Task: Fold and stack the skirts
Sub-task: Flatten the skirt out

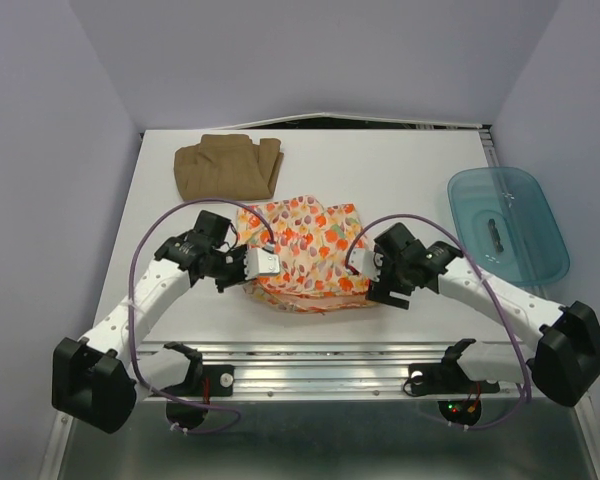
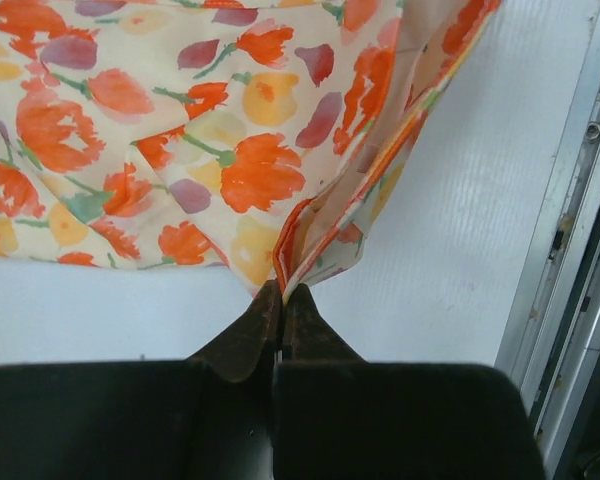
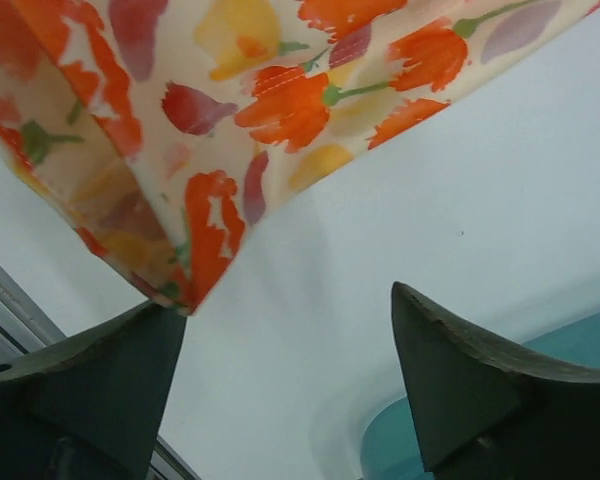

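Top external view: the printed skirt [image 1: 305,255] lies bunched in the middle of the white table [image 1: 400,170], toward its near edge. It is cream cloth covered in orange, red and purple flowers, doubled over with layered edges along the near side. The tan skirt [image 1: 228,167] sits apart from it by the far left corner, a plain brown bundle, folded and creased.

The left end effector [image 1: 252,266] is at the printed skirt's left edge. The left wrist view shows its fingers [image 2: 245,335] pressed together on a corner of the cloth, which fans out from the pinch in layers. The right end effector [image 1: 365,268] is at the skirt's right edge, fingers [image 3: 450,370] spread wide, with a corner of the print just beside one of them and not gripped.

On the right of the table stands a see-through teal tub [image 1: 508,222]. A small dark shape [image 1: 493,232] shows at its middle, and I cannot tell what it is.
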Robot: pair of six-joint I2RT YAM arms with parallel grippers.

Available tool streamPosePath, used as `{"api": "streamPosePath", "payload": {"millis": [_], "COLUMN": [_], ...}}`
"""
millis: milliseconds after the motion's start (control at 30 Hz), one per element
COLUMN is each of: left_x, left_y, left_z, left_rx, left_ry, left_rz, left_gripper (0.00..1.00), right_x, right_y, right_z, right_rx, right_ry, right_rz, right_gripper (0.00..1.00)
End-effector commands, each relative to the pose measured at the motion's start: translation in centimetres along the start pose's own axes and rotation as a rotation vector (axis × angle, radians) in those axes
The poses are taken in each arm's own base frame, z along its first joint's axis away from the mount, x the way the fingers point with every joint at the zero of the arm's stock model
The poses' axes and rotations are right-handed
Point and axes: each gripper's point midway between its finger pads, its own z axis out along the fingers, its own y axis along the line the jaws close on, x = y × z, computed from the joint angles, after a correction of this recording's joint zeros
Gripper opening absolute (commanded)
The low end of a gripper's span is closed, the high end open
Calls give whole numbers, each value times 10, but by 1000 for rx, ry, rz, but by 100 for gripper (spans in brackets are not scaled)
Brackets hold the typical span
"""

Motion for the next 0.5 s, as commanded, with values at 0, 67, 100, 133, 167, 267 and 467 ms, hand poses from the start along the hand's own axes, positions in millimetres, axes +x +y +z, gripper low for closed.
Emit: {"api": "streamPosePath", "payload": {"millis": [0, 67, 100, 133, 167, 267, 467], "left_x": [4, -1, -1, -1, -1, 1, 8], "left_y": [1, 7, 7, 7, 8, 9, 15], "left_z": [0, 0, 3, 4, 5, 10, 18], "left_rx": [26, 20, 31, 39, 42, 69, 109], "left_ry": [13, -3, -1, -4, -5, -4, 3], "left_rz": [-34, -46, -65, -72, -84, -108, -169], "left_gripper": [0, 0, 0, 0, 0, 0, 0], "right_x": [-21, -25, -25, -22, -27, -28, -32], "right_y": [-20, -22, -20, -16, -8, 9, 25], "right_z": [-15, -20, -20, -21, -21, -25, -27], "right_rx": [58, 56, 46, 24, -23, -97, -66], "right_ry": [-50, -60, -61, -54, -82, -129, -298], "right_rz": [14, 0, -8, -30, -47, -93, -273], "right_gripper": [90, 91, 91, 91, 90, 88, 89]}}
